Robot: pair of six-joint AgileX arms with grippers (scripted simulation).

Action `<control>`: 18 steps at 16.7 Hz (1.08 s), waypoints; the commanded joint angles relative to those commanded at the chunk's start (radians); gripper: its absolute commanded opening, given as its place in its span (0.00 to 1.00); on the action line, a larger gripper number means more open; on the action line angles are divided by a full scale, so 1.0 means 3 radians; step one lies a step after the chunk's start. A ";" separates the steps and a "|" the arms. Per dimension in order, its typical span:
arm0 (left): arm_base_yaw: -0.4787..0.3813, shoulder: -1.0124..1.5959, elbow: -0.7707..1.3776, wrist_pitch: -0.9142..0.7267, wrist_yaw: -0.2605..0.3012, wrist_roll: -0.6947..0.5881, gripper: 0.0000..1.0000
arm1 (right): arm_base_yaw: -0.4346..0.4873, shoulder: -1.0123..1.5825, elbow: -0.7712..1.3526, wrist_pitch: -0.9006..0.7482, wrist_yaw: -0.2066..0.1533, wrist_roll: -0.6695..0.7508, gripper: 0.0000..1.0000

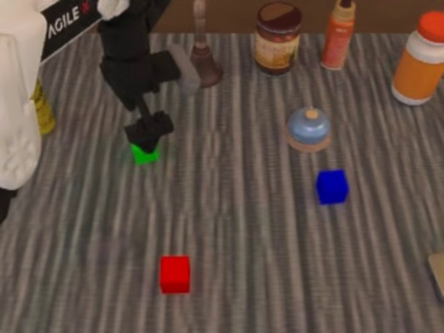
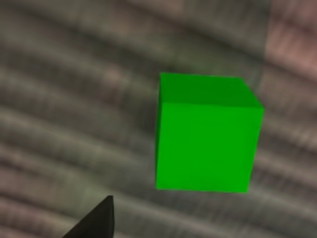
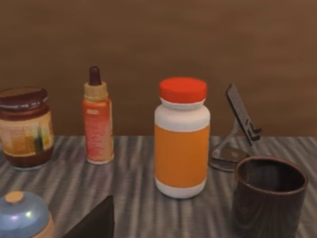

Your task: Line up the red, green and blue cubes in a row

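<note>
The green cube (image 1: 146,154) rests on the striped table at the left, with my left gripper (image 1: 148,135) hovering right over it, open and holding nothing. Seen from the left wrist, the green cube (image 2: 205,134) sits on the table just beyond one dark fingertip (image 2: 101,220), untouched. The red cube (image 1: 175,274) lies near the front, left of centre. The blue cube (image 1: 332,186) is at centre right. My right arm is outside the top view; the right wrist view shows only one of its fingertips (image 3: 99,220), spread wide with nothing held.
Along the back stand a brown bell with a handle (image 1: 202,62), a jar (image 1: 277,38), a dropper bottle (image 1: 338,33) and an orange pill bottle (image 1: 421,59). A blue desk bell (image 1: 309,129) sits behind the blue cube. A dark mug (image 3: 267,198) and a phone stand (image 3: 237,129) are at the right.
</note>
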 joint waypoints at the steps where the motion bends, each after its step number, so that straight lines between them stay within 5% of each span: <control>1: 0.0041 0.0034 0.0086 -0.0012 0.0002 0.0123 1.00 | 0.0000 0.0000 0.0000 0.0000 0.0000 0.0000 1.00; 10: 0.0086 0.0076 0.0144 0.0035 0.0003 0.0273 1.00 | 0.0000 0.0000 0.0000 0.0000 0.0000 0.0000 1.00; 18: 0.0101 0.0281 -0.0568 0.0960 0.0007 0.0286 1.00 | 0.0000 0.0000 0.0000 0.0000 0.0000 0.0000 1.00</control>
